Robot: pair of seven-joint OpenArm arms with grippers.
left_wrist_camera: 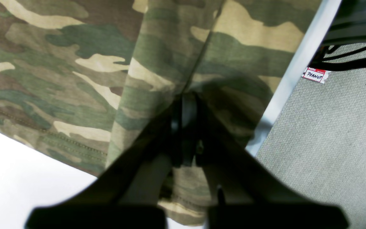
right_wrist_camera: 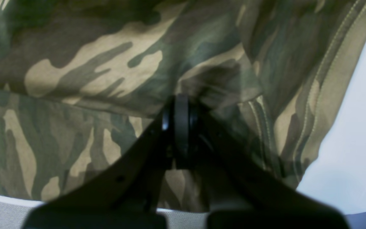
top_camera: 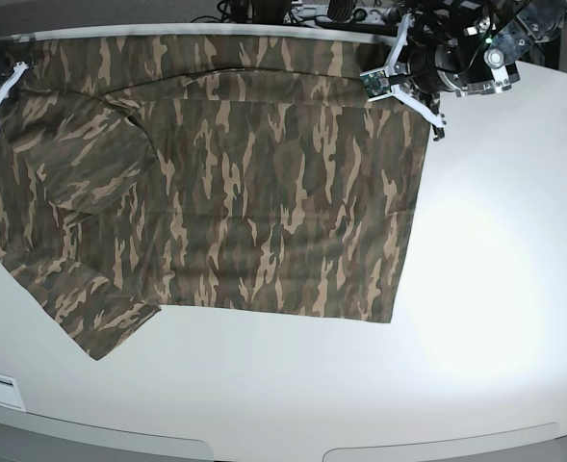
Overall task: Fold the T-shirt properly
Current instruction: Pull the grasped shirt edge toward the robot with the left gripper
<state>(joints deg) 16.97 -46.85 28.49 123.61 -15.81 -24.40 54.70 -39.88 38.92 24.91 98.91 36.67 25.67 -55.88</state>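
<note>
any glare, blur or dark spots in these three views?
Base: glare washes out the bare table right of the T-shirt. Left wrist: the left claw is a dark silhouette, the table corner overexposed. Right wrist: soft focus, dim, with the right claw nearly black.

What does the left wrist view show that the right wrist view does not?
Only the left wrist view shows a name tag reading PEANUT. Both wrist views show a double-stitched hem of the T-shirt beside bare white table. Both show camouflage cloth pinched between shut jaws, by the left gripper and the right gripper.
</note>
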